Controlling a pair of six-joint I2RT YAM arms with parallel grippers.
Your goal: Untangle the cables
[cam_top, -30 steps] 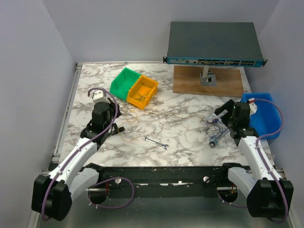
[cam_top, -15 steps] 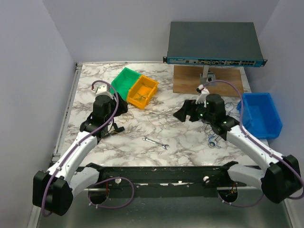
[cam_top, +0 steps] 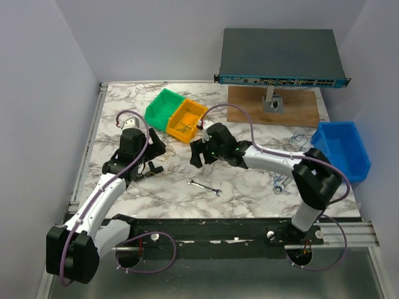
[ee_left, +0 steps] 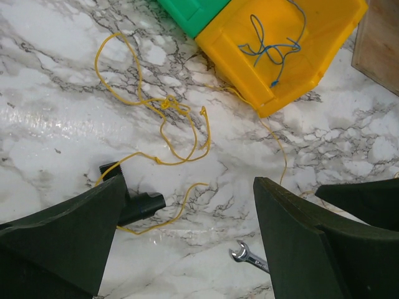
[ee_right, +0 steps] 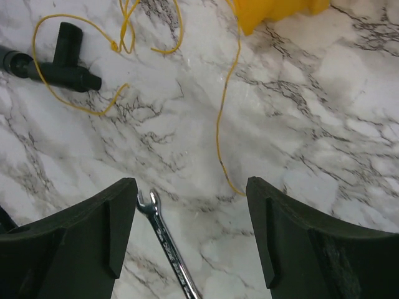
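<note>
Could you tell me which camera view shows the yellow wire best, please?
The left wrist view: the yellow wire spreads across the frame, its loops and knot plain. The right wrist view catches only parts of it; the top view shows just a faint thread.

Left arm (cam_top: 103, 193): rises from lower left to centre-left of the top view. Left gripper (cam_top: 151, 163) points down, jaws wide apart, holding nothing. Right arm (cam_top: 274, 159): folded at right, forearm extended leftward to mid-frame. Right gripper (cam_top: 197, 153) also spread wide, holding nothing.
</note>
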